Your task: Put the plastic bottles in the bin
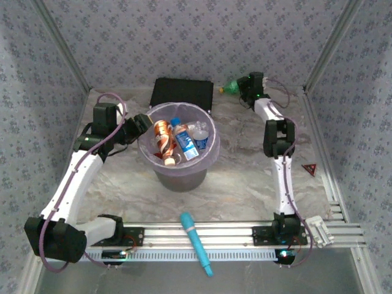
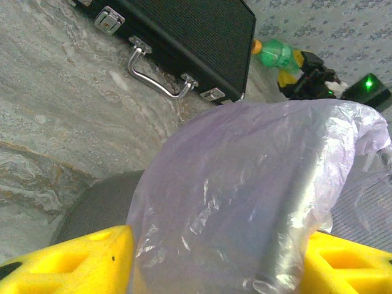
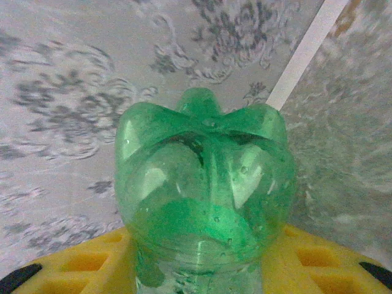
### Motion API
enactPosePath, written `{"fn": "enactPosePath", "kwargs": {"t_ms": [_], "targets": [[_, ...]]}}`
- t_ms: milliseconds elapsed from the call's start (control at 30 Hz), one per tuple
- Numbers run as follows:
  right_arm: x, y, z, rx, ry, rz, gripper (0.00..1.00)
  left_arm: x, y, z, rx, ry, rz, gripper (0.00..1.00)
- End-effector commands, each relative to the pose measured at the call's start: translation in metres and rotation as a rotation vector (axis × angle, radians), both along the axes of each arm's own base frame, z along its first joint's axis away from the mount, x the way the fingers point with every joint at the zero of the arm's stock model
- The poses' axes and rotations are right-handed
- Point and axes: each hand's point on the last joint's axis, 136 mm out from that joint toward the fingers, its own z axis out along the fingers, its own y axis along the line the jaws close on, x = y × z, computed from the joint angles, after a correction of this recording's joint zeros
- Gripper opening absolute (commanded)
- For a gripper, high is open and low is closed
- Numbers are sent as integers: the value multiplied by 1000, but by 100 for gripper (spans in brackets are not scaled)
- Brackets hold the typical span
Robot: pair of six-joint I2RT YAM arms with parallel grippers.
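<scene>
The grey bin (image 1: 179, 176) with its lilac bag (image 2: 245, 177) stands mid-table and holds several plastic bottles, among them an orange one (image 1: 162, 136) and a blue-labelled one (image 1: 185, 142). My left gripper (image 1: 146, 121) hovers at the bin's left rim. Its yellow fingers (image 2: 79, 260) stand part shut, with the bag's edge between them. At the back right, my right gripper (image 1: 242, 90) is shut on the green bottle (image 1: 231, 89). That green bottle (image 3: 205, 184) sits tight between the yellow fingers (image 3: 318, 263), and its orange cap (image 2: 257, 46) points left.
A flat black box (image 1: 182, 93) with a metal handle (image 2: 156, 76) lies just behind the bin. A cyan stick (image 1: 196, 242) rests across the front rail. A small red triangle (image 1: 308, 169) lies at the right edge. Patterned walls close in the back and sides.
</scene>
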Motion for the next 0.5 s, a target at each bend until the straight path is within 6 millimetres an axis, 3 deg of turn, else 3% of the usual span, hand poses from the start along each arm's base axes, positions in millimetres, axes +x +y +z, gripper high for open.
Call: {"fn": "enactPosePath", "kwargs": {"t_ms": [0,100,200,467], "targets": [[-13,-19,104,-84,-188,29,48,-3,-1,11,3,-17,-7,62],[-38,-26,136,-119,-228,61,48,-1,-3,12,-4,-22,-14,62],[-66,-20,173,-141,-272,139,47,0,-5,14,-9,-29,-24,62],[-158,33,285,-348,-428,438,47,5,-11,18,-7,-41,-61,62]]}}
